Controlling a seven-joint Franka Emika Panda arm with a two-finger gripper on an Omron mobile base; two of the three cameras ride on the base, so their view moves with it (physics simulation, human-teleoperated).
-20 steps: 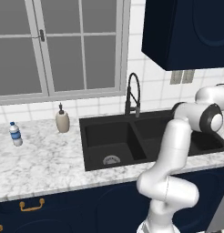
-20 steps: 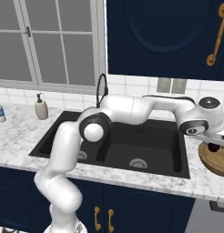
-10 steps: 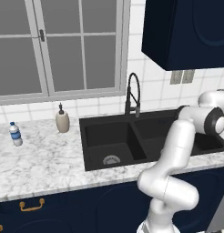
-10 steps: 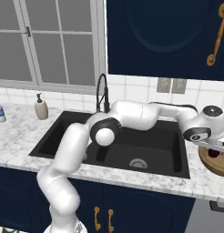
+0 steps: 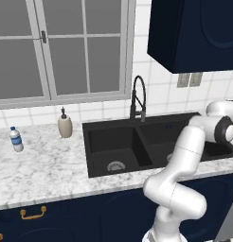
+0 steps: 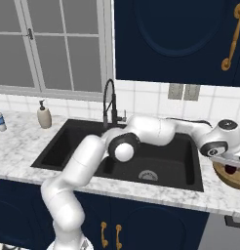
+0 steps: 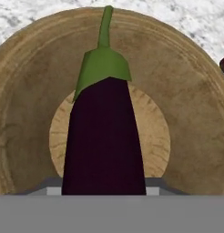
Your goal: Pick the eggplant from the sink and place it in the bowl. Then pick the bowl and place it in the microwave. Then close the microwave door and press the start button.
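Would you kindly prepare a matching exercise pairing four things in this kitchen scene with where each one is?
Things:
1. eggplant
2. bowl
3. water bottle
4. soap dispenser

Places:
A. far left of the marble counter
B. on the counter right of the sink
C. over the bowl's middle, stem pointing away from the hand camera
D. near the sink's left rim, below the window

Pairs: 1-C, 2-B, 3-A, 4-D

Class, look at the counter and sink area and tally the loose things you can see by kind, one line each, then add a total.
Eggplant: 1
Wooden bowl: 1
Soap dispenser: 1
Water bottle: 1
Dark red item: 1
Total: 5
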